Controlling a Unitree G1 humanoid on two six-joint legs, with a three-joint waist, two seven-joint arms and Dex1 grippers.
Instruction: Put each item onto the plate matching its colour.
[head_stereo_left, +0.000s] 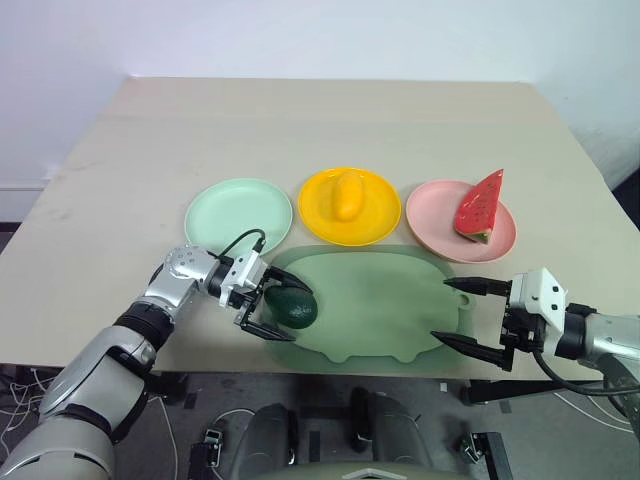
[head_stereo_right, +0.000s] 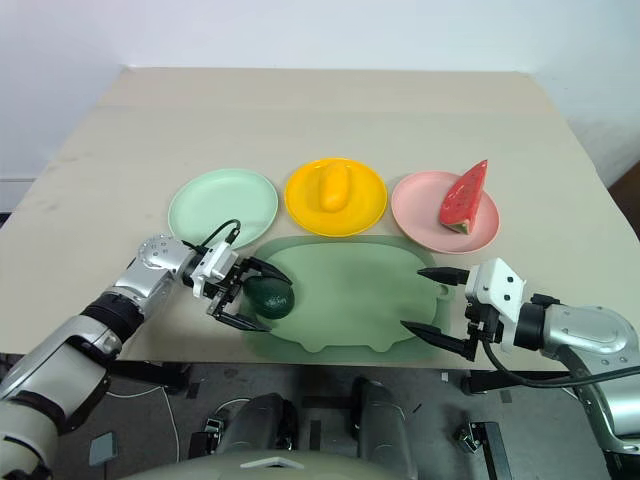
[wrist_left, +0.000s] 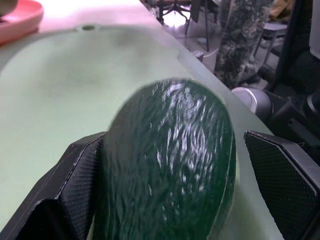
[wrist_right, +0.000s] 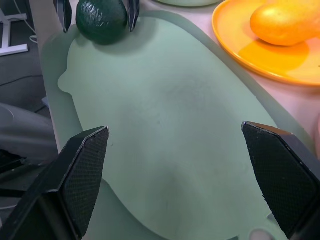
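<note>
Care is needed: the left gripper (head_stereo_left: 272, 309) has jaws spread around the small dark green toy avocado (head_stereo_left: 291, 306), so centre it between them before pinching.

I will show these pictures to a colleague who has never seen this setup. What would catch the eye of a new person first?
First, the row of three plates: the yellow plate in the middle with the mango on it, the pink plate with the watermelon wedge, and the bare mint green plate. Next, the left gripper, open around the dark green avocado on the pig-shaped board. The right gripper is open over the board's other end.
</note>
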